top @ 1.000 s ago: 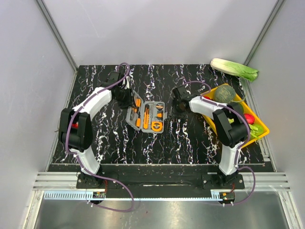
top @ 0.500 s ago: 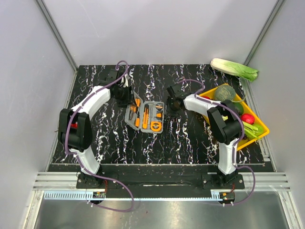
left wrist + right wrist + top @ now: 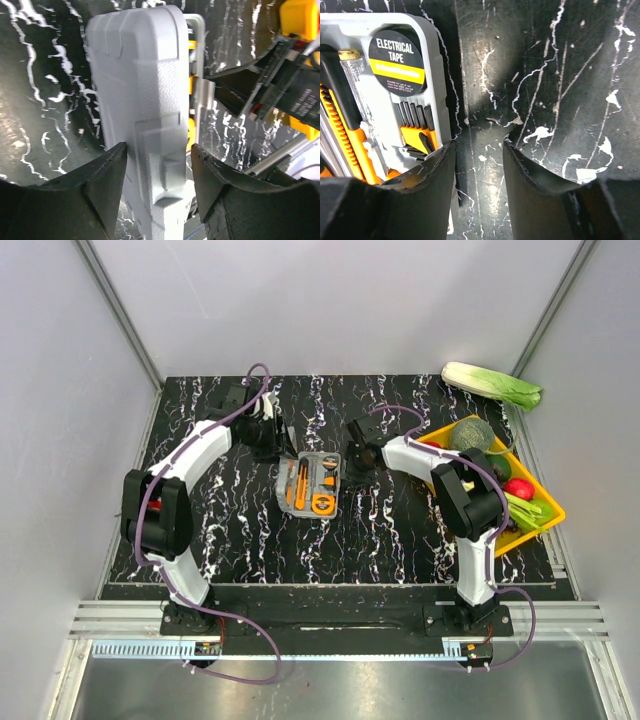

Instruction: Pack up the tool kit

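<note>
The lid (image 3: 140, 100) of the case (image 3: 318, 483), previously partly raised toward 9 o'clock, is now raised further, clamped in the left gripper (image 3: 277, 436). The right gripper (image 3: 354, 462), jaws apart, has shifted toward 9 o'clock, reaching the case's 3 o'clock edge.

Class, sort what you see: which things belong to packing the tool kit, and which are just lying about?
Belongs to the job:
grey case
case lid
electrical tape
orange tools

Lying about:
yellow tray
vegetables in it
napa cabbage
</note>
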`<state>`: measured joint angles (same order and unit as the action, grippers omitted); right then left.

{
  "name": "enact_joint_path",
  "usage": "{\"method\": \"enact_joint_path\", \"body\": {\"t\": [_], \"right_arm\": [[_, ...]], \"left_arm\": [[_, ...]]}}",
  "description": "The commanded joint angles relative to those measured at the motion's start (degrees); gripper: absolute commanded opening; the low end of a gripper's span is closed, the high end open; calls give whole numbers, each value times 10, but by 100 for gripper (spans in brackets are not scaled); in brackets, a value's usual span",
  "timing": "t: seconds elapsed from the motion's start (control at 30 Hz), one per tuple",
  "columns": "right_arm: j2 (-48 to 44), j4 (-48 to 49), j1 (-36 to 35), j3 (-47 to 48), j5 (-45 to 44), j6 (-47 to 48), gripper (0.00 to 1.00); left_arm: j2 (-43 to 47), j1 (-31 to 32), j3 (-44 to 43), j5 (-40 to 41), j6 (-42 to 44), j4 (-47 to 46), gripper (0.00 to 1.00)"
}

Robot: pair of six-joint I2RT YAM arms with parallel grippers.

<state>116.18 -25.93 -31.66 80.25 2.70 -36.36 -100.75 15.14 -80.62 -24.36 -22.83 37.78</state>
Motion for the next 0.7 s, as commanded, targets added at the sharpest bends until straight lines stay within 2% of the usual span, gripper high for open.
{"method": "enact_joint_path", "body": {"t": [0.0, 0.33, 0.5, 0.67], "right_arm": [[24, 12, -22, 5, 32, -15, 49], [17, -2, -21, -4, -3, -22, 48], [-21, -25, -17, -32, -68, -29, 48], [-66, -39, -12, -45, -93, -28, 52]], "left_arm": [[33, 14, 7, -73, -23, -44, 58], [13, 31, 35, -94, -42, -89, 75], [19, 32, 49, -38, -30, -89, 79], [15, 32, 67, 23, -23, -82, 80]]}}
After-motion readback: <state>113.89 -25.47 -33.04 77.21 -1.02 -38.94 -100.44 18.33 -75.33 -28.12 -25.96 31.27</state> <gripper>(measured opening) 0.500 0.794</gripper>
